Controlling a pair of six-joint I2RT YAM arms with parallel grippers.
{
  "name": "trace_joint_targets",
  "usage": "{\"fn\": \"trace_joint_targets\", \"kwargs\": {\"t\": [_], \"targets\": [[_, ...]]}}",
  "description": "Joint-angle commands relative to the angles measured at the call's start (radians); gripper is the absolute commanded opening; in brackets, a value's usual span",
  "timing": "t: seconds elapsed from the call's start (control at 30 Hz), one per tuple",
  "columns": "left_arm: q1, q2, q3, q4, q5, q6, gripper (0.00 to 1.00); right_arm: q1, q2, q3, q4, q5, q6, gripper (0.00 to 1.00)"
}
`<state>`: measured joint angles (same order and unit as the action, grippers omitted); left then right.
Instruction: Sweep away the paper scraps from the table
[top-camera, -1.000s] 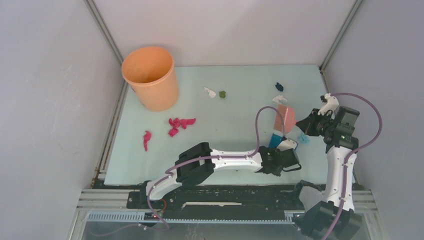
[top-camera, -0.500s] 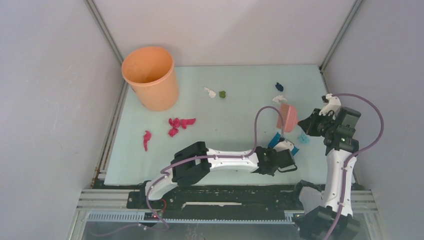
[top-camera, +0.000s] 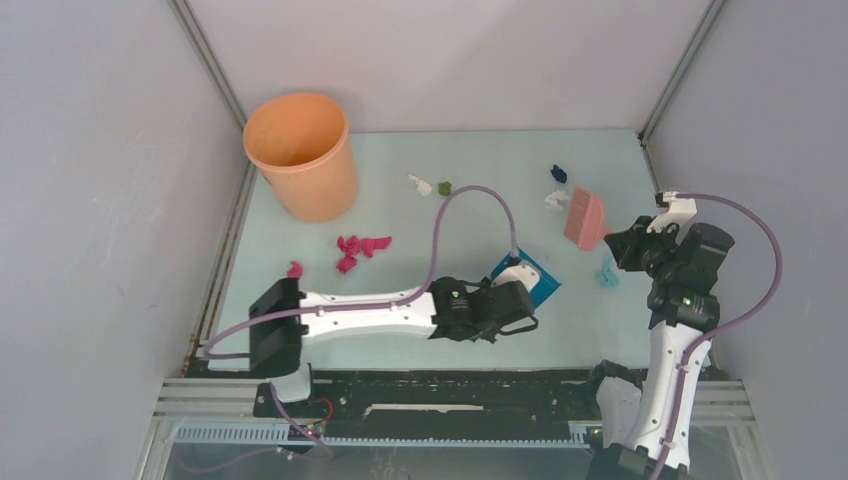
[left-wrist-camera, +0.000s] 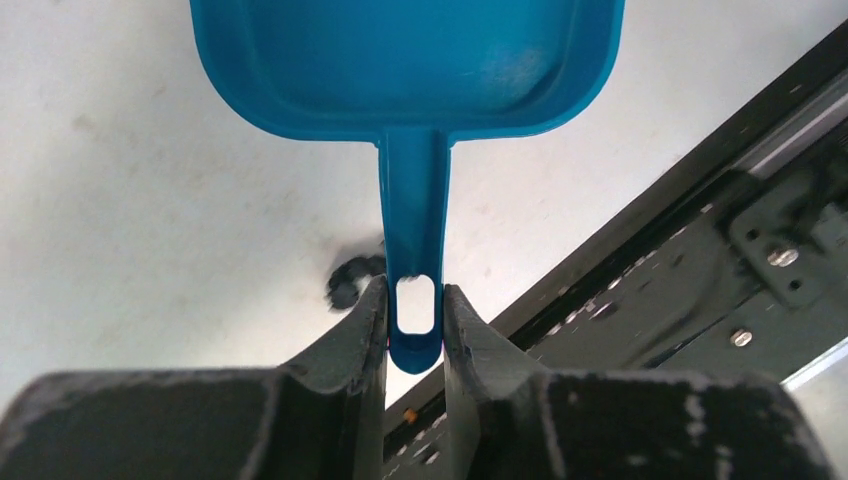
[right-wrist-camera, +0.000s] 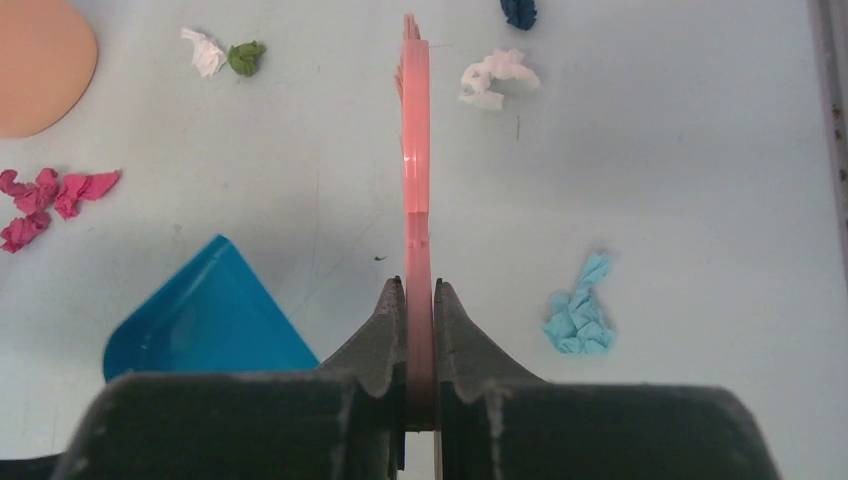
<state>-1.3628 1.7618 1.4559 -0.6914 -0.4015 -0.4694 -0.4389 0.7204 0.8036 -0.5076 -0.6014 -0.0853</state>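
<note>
Paper scraps lie on the mint table (top-camera: 470, 240): a magenta cluster (top-camera: 362, 247), a lone magenta bit (top-camera: 294, 269), white (top-camera: 419, 184) beside olive green (top-camera: 445, 187), dark blue (top-camera: 558, 174), another white (top-camera: 555, 198) and light blue (top-camera: 606, 273). My left gripper (top-camera: 515, 300) is shut on the handle of the blue dustpan (top-camera: 532, 280), whose pan points away from me (left-wrist-camera: 400, 60); a black scrap (left-wrist-camera: 350, 282) lies under it. My right gripper (top-camera: 620, 243) is shut on the pink brush (top-camera: 584, 218), held edge-on (right-wrist-camera: 416, 150) next to the white scrap (right-wrist-camera: 495, 78) and light blue scrap (right-wrist-camera: 580, 308).
An orange bucket (top-camera: 302, 155) stands at the table's far left corner. Grey walls close in the left, back and right sides. Black metal rails (left-wrist-camera: 700, 230) run along the near edge just behind the dustpan handle.
My left gripper has closed on the dustpan handle and carried the pan left, the arm's elbow swinging far left. The right gripper has moved the brush a little farther back and right.
</note>
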Motion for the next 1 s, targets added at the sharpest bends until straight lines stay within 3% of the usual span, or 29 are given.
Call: {"fn": "trace_joint_targets", "kwargs": {"t": [0.0,0.23,0.33,0.43,0.53,0.63,0.8,0.97], "targets": [[0.035,-0.142,-0.120,-0.072,-0.029,-0.008,0.00,-0.005,0.039,0.064,-0.015,-0.049,-0.042,0.00],[0.123,-0.451,-0.345,-0.175,-0.015,-0.086,0.00,0.065,0.137,0.217,-0.263,-0.192,-0.244,0.00],[0.142,-0.577,-0.434,-0.215,-0.055,-0.169,0.00,0.233,0.189,0.269,-0.424,-0.211,-0.359,0.00],[0.148,-0.686,-0.522,-0.212,-0.057,-0.253,0.00,0.477,0.233,0.278,-0.542,-0.200,-0.417,0.00],[0.151,-0.763,-0.572,-0.234,-0.076,-0.317,0.00,0.672,0.318,0.278,-0.572,-0.206,-0.401,0.00],[0.152,-0.829,-0.590,-0.272,-0.110,-0.352,0.00,0.784,0.410,0.280,-0.570,-0.241,-0.390,0.00],[0.153,-0.895,-0.598,-0.365,-0.164,-0.402,0.00,0.884,0.580,0.336,-0.583,-0.241,-0.366,0.00],[0.152,-0.974,-0.615,-0.419,-0.154,-0.448,0.00,0.909,0.714,0.396,-0.577,-0.167,-0.310,0.00]]}}
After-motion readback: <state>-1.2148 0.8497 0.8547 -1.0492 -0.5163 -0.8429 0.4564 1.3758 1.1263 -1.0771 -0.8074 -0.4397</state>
